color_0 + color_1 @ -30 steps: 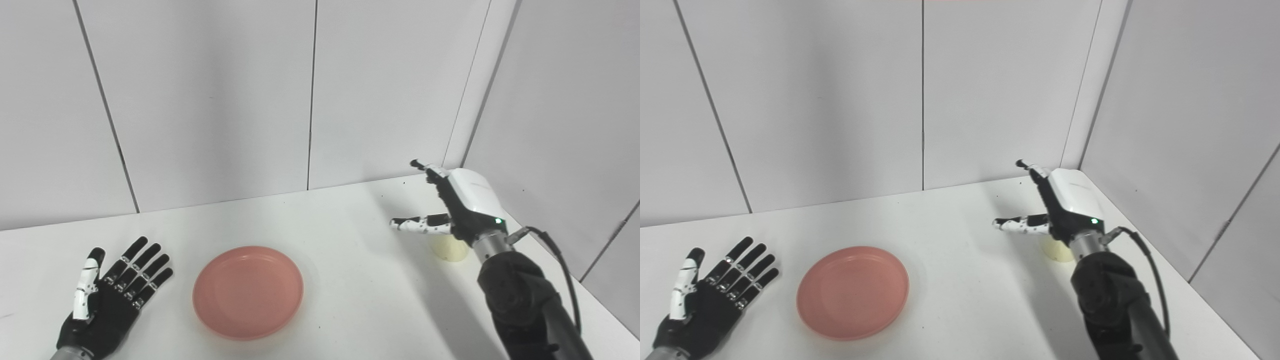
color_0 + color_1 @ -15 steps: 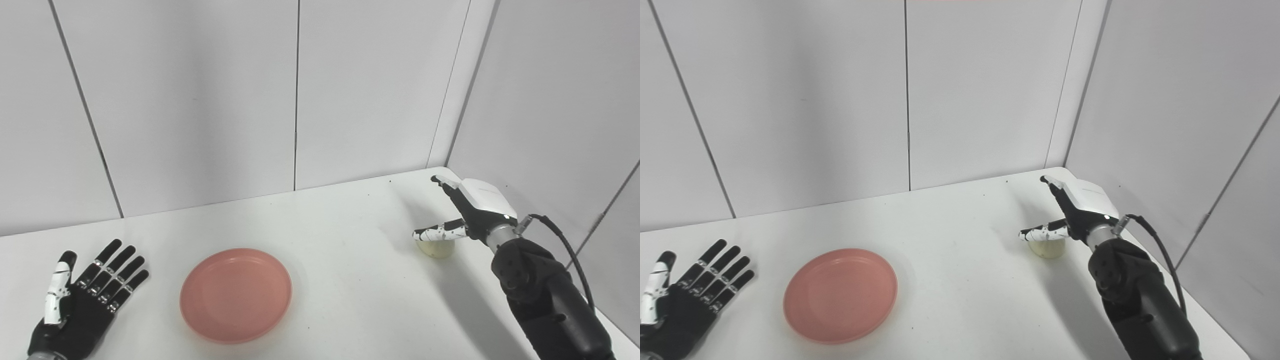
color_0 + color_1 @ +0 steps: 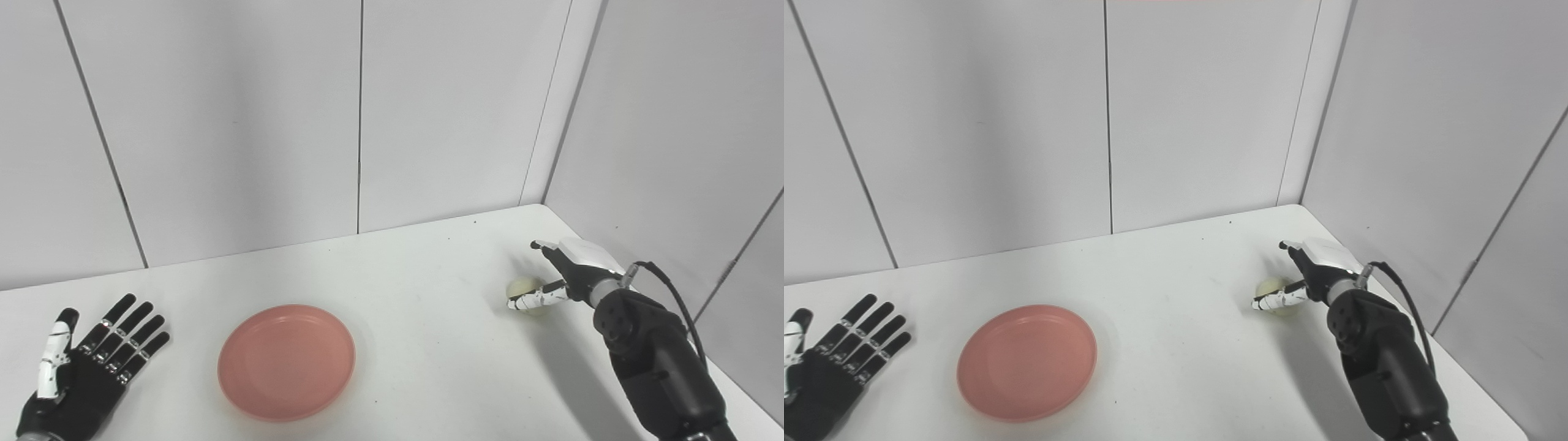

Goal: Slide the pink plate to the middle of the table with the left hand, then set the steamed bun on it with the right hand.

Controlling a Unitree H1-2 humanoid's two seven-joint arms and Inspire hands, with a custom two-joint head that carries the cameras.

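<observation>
Left eye view: R hand (image 3: 566,272) spread round bun (image 3: 528,288), ungrasped; L hand (image 3: 86,380) released.

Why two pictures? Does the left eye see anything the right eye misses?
Only the left eye view shows the left hand whole, thumb included. Only the right eye view shows more of the right-side wall and the table's right edge running down to the bottom of the picture; there the left hand is cut by the picture's edge. Both show the same scene: the empty pink plate on the white table, the left hand lying open beside it, and the right hand with its fingers spread around the bun near the corner.
</observation>
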